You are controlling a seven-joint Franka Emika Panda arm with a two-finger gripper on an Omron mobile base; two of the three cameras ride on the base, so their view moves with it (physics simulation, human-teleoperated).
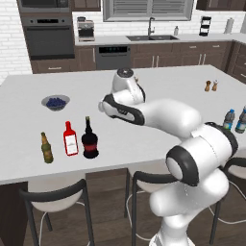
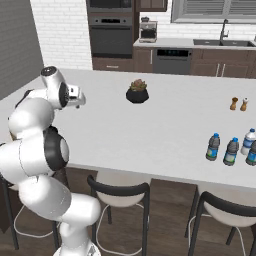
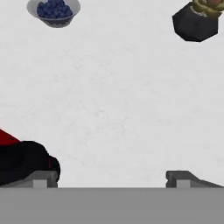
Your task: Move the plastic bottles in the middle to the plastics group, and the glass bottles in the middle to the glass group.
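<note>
Over the pale worktop (image 3: 122,100), a blueberry bowl (image 3: 53,11) and dark potted plant (image 3: 196,21) sit far off; the black bottle (image 3: 24,164) lies beside the wide-spread hand (image 3: 111,177).

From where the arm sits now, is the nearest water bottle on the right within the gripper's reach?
Probably not without a wide swing: the open gripper hangs by the black bottle, and the water bottle stands across bare counter. Nothing blocks the way.
</note>
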